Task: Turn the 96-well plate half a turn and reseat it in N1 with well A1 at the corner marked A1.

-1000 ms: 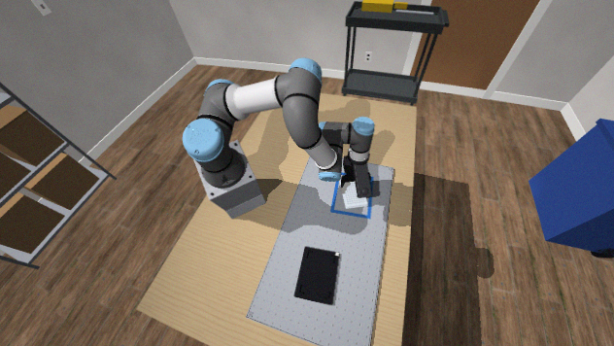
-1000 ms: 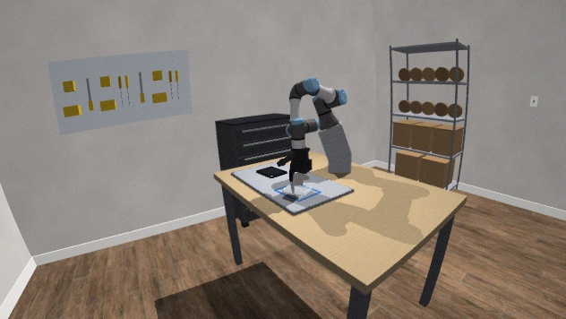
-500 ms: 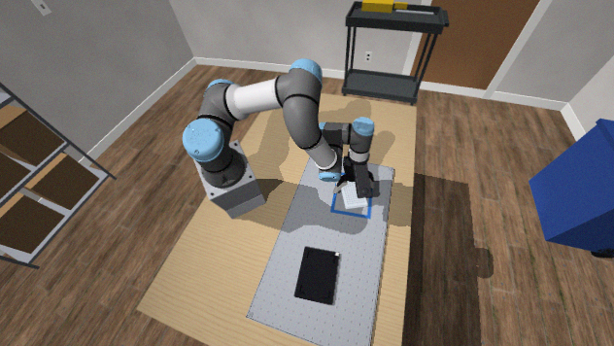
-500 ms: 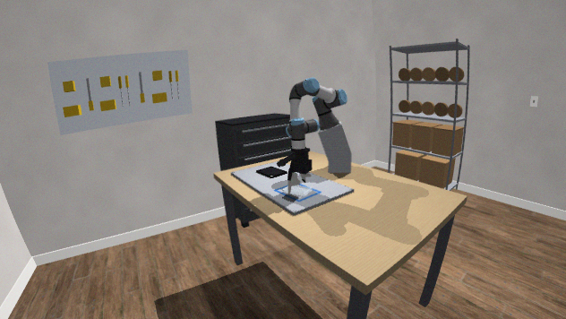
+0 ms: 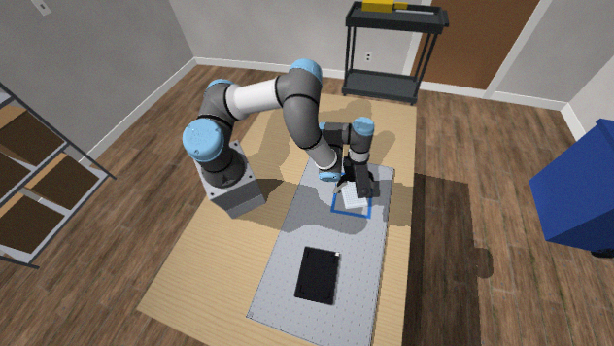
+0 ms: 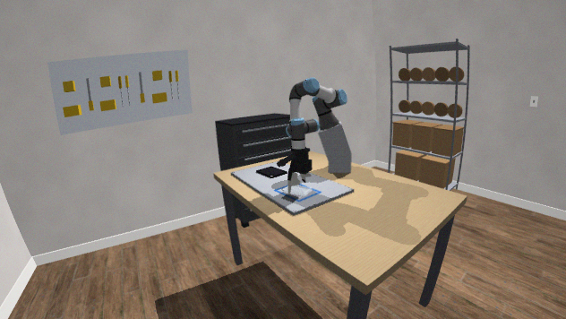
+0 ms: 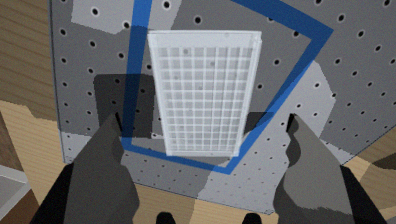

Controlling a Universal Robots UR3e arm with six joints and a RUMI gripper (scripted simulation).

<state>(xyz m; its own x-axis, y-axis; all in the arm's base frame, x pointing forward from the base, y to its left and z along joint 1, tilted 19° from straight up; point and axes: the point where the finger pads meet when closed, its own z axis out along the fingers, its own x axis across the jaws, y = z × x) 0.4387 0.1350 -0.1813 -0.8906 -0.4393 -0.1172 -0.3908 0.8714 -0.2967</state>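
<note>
Grey fingers fill the bottom of the wrist view, one at each lower corner, spread wide with nothing between them; the gripper [image 7: 204, 127] is fully apart and clear of the plate [image 7: 204, 92] on both sides. That plate, white and translucent with its grid of wells showing, lies just beyond the fingertips inside the blue frame [image 7: 138, 60] of the nest. It sits skewed against the frame (its long sides run at an angle to the blue lines), and its near end reaches almost to the frame's near edge. Which corner is the cut one cannot be told from these views.

Under the frame is a grey perforated board [image 7: 80, 90] with rows of dark holes, partly shadowed, resting on a wooden table [image 6: 394, 224].

From above, the gripper [image 5: 357, 187] hangs over the far end of the plate [image 5: 354, 199], hiding part of it, with the blue frame [image 5: 351, 212] showing around the near side. On the same board [image 5: 272, 301], well apart from the frame, lies a flat black rectangle [image 5: 317, 275]. The arm's base [image 5: 233, 187] stands on the table [image 5: 204, 282] beside the board.
</note>
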